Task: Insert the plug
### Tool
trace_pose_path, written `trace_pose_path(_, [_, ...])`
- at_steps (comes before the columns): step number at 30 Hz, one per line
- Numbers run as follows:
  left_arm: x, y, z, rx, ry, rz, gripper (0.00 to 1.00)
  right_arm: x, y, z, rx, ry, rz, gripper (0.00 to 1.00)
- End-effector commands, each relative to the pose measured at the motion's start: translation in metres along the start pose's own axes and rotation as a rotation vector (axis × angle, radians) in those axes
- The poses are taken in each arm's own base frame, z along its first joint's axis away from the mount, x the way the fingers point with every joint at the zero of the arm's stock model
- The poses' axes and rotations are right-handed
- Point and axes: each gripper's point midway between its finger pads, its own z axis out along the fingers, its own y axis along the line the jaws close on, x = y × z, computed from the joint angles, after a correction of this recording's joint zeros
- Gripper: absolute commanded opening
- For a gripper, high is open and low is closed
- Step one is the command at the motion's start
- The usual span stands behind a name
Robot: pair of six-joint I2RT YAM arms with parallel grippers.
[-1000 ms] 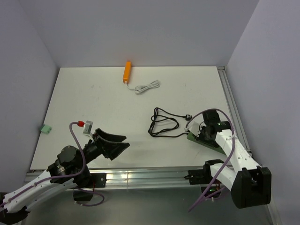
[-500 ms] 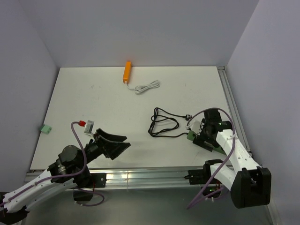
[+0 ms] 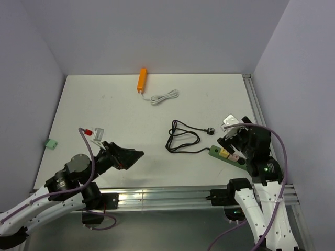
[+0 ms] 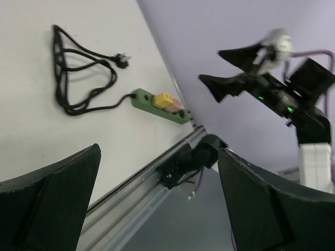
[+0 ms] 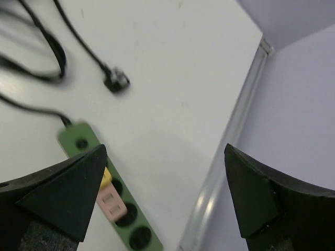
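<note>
Just left of the right gripper (image 3: 233, 138), spread and empty, the plug (image 3: 211, 130) lies loose on the table (image 3: 115, 110) beyond the strip (image 3: 227, 155) (the left gripper (image 3: 136, 156), also spread, sits well apart).

The table (image 3: 115, 115) is matt white, the power strip (image 3: 214, 151) smooth green plastic, the rail (image 3: 157, 197) bare metal.

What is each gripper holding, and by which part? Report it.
Nothing is held. The left gripper and the right gripper are both open and empty. The plug lies free on the table, apart from the green power strip.
</note>
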Motion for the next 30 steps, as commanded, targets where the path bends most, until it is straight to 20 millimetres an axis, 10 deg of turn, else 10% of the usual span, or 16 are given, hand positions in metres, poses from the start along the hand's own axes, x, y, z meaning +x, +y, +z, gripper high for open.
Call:
trace_pose_path(1, [-0.018, 0.019, 0.0, -0.212, -0.026, 0.013, 0.99, -0.079, -0.011, -0.008, -0.009, -0.325, 0.29, 1.0])
trace_pose_path(6, [-0.031, 0.036, 0.0, -0.434, 0.005, 0.098, 1.0, -0.107, -0.03, 0.003, 0.043, -0.287, 0.73, 1.0])
trace_pose_path(14, [-0.066, 0.044, -0.002, -0.674, -0.045, 0.185, 0.99, -0.19, 0.069, 0.034, -0.206, -0.108, 0.957, 1.0])
trace_pose_path(20, [-0.073, 0.086, 0.007, -0.854, 0.114, 0.202, 0.99, -0.192, 0.16, 0.047, -0.528, -0.029, 1.024, 1.0])
trace_pose_path(25, [-0.11, 0.147, -0.016, -1.083, 0.002, 0.066, 0.91, -0.195, 0.176, 0.036, -0.592, -0.149, 1.05, 1.0])
trace_pose_path(30, [-0.089, 0.201, -0.033, -1.353, 0.071, -0.056, 0.94, -0.182, 0.2, 0.023, -0.578, -0.069, 0.958, 1.0])
